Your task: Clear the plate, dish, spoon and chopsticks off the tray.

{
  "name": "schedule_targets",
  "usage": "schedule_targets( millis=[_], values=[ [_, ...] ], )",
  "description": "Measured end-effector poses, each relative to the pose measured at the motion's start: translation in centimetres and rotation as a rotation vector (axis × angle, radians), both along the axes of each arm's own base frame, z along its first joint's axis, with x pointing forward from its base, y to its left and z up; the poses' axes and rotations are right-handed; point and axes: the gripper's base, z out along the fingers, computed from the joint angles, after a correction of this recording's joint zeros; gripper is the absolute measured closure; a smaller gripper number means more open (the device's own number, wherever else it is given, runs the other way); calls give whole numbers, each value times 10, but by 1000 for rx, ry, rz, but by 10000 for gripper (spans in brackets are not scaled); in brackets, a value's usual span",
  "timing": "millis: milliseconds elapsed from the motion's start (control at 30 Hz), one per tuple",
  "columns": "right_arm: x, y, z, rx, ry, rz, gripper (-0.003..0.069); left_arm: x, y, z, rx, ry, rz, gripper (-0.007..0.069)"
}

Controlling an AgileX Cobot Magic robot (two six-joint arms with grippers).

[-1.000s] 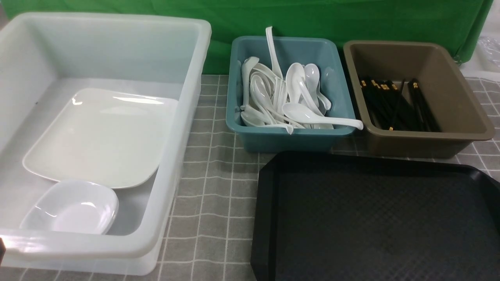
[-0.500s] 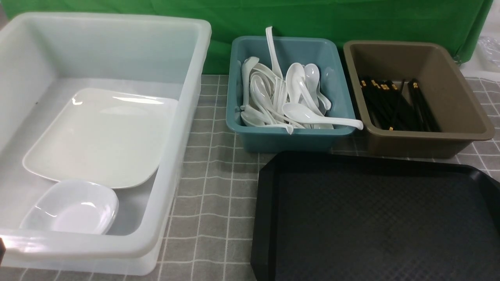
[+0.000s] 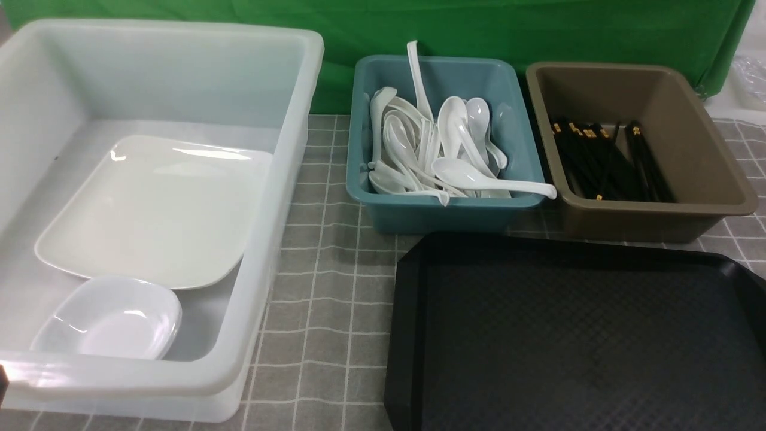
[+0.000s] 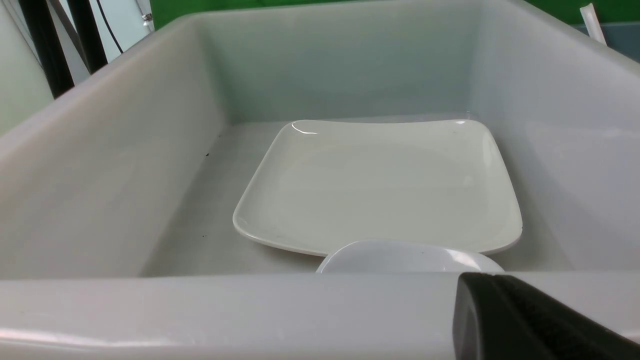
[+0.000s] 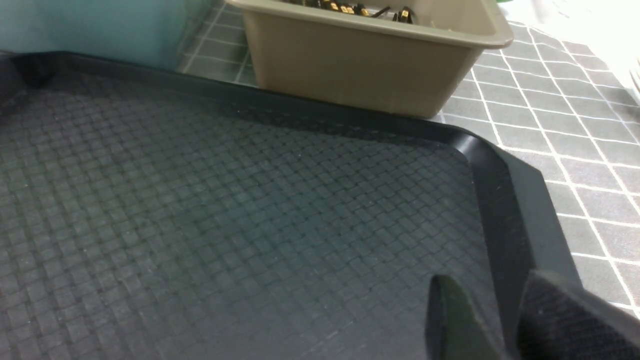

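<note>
The black tray is seen bare on the table. The plate and a small dish are held in the clear tub at 9 o'clock; spoons fill the teal bin, chopsticks the brown tub. The right claw is seen slightly parted, gripping nothing; the left claw is shut, empty.

A black tray with a diamond-textured surface sits on a grey tablecloth gridded in white lines. The plate and spoons are glossy white, the chopsticks black with gold ends, the backdrop green
</note>
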Motion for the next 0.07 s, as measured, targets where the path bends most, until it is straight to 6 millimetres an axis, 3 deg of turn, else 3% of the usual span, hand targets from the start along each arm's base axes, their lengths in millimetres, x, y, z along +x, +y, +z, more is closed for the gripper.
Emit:
schedule_targets(
  millis=[67],
  values=[
    [0, 0, 0, 0, 0, 0, 421, 0, 0, 0, 0, 0, 0, 620]
  ],
)
